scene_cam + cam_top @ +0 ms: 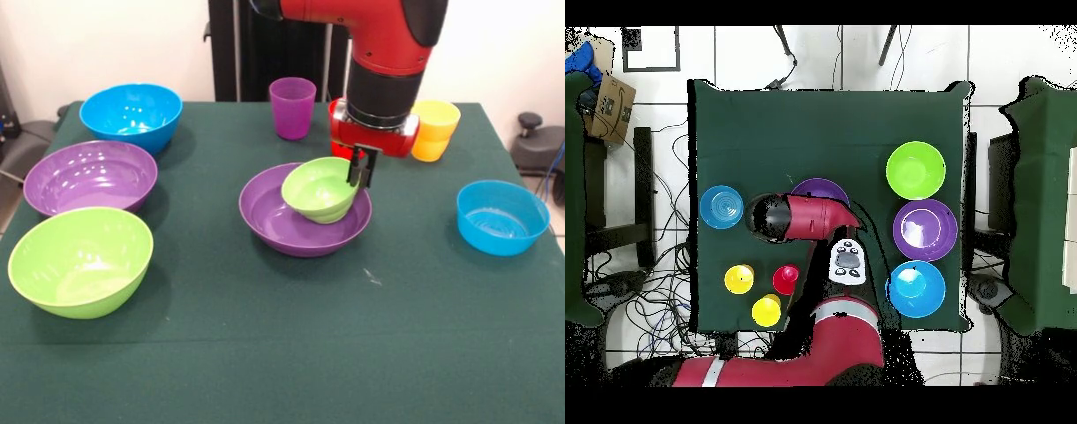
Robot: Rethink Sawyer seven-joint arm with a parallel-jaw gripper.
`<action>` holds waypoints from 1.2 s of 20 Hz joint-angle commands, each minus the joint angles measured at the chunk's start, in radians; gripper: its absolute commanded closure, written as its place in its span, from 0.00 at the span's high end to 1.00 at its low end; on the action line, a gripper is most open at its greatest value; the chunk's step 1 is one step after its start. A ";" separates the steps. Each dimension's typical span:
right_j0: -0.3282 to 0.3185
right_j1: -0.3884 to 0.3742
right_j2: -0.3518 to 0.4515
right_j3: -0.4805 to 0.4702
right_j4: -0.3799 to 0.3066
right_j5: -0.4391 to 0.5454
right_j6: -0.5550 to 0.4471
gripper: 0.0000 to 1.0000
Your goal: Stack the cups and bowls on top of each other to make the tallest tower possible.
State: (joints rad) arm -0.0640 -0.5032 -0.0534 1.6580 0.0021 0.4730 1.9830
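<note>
Though tilted, glossy small green bowl (320, 188).

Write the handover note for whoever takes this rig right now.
End effector: shut on the rim of the small green bowl, which sits tilted inside the purple bowl at table centre.
Loose, front view: blue bowl, second purple bowl and lime green bowl along the left; small blue bowl on the right; purple cup, red cup and yellow cup at the far edge. The overhead view shows a second yellow cup.
Done: base bowl placed, small green bowl going in.
Left: release it, then stack everything else.
</note>
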 commanded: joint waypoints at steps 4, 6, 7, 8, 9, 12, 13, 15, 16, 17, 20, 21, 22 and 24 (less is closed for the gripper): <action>0.042 0.030 0.028 -0.050 0.062 0.005 0.184 0.00; 0.045 0.028 0.026 -0.055 0.068 0.007 0.184 0.00; 0.048 0.028 0.023 -0.059 0.073 0.008 0.188 0.00; 0.053 0.032 0.016 -0.068 0.077 0.011 0.191 0.00; 0.059 0.035 0.009 -0.077 0.082 0.015 0.194 0.00; 0.066 0.045 -0.007 -0.098 0.088 0.015 0.193 0.00; 0.066 0.049 -0.011 -0.107 0.088 0.015 0.189 0.00; 0.069 0.059 -0.020 -0.127 0.088 0.015 0.176 0.00; 0.071 0.062 -0.027 -0.135 0.086 0.017 0.171 0.00; 0.072 0.067 -0.032 -0.144 0.085 0.017 0.163 0.00; 0.078 0.073 -0.046 -0.160 0.074 0.026 0.145 0.00; 0.077 0.073 -0.046 -0.161 0.072 0.026 0.139 0.00; 0.076 0.074 -0.046 -0.163 0.070 0.025 0.134 0.00; 0.076 0.075 -0.048 -0.163 0.068 0.023 0.129 0.00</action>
State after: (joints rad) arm 0.0024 -0.4558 -0.1338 1.5733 0.0607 0.4730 1.9840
